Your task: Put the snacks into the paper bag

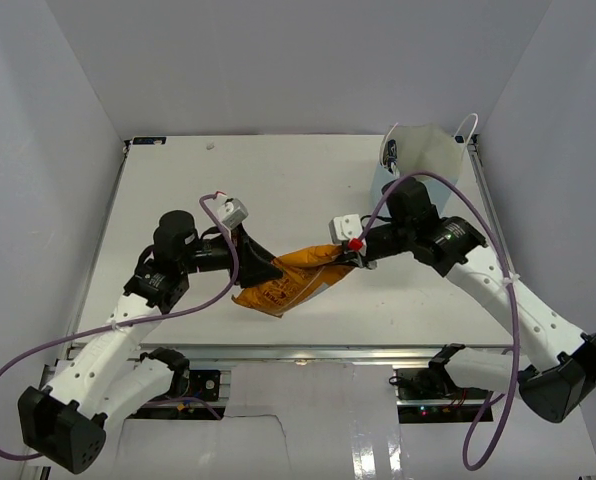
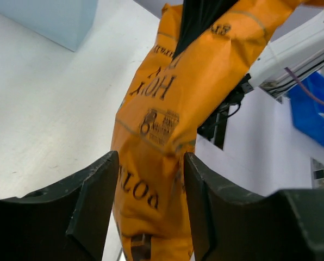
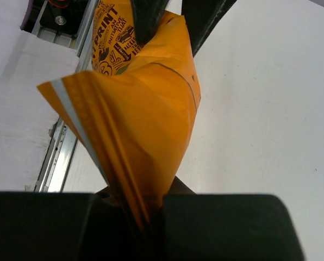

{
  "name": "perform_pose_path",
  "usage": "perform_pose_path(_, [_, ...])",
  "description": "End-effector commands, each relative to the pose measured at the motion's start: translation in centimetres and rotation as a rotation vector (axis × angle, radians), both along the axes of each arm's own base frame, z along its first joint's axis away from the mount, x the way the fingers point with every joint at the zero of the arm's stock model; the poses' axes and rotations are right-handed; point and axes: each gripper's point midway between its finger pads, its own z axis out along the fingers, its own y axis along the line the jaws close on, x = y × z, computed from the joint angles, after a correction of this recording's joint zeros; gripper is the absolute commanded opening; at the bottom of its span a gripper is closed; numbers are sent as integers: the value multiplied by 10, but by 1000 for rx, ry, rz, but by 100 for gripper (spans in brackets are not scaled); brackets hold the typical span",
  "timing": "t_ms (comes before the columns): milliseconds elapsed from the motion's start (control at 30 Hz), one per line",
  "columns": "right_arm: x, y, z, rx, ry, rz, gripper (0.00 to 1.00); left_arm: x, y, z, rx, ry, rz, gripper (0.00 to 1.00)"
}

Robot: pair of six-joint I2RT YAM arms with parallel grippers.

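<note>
The long orange chip bag [image 1: 293, 280] hangs high above the table between both grippers. My left gripper [image 1: 268, 272] is opening on its left end. In the left wrist view the bag [image 2: 167, 109] fills the gap between the dark fingers of that gripper [image 2: 151, 185]. My right gripper [image 1: 350, 260] is shut on the bag's right end. In the right wrist view the gripper [image 3: 145, 206] pinches the bag's crimped seam [image 3: 145, 109]. The light-blue paper bag [image 1: 428, 150] stands open at the far right, behind my right arm; it also shows in the left wrist view [image 2: 42, 16]. The other snacks are out of view.
The white table [image 1: 228, 180] is walled on three sides. A metal rail [image 3: 58, 157] runs along its near edge. A blue bin [image 2: 314, 109] sits off the table beyond my right arm. Purple cables loop from both wrists.
</note>
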Motion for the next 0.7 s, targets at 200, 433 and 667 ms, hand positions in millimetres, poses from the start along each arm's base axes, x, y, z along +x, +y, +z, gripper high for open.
perform_pose_path(200, [18,-51,132,205,-233,-238,8,11,42,39,-36,-373,315,98])
perform_pose_path(433, [64,-114,234,355,-326,-676,8,25,63,34,27,-386,465,98])
perform_pose_path(667, [92,-188,298,486,-467,-1066,8,44,69,16,101,-316,534,98])
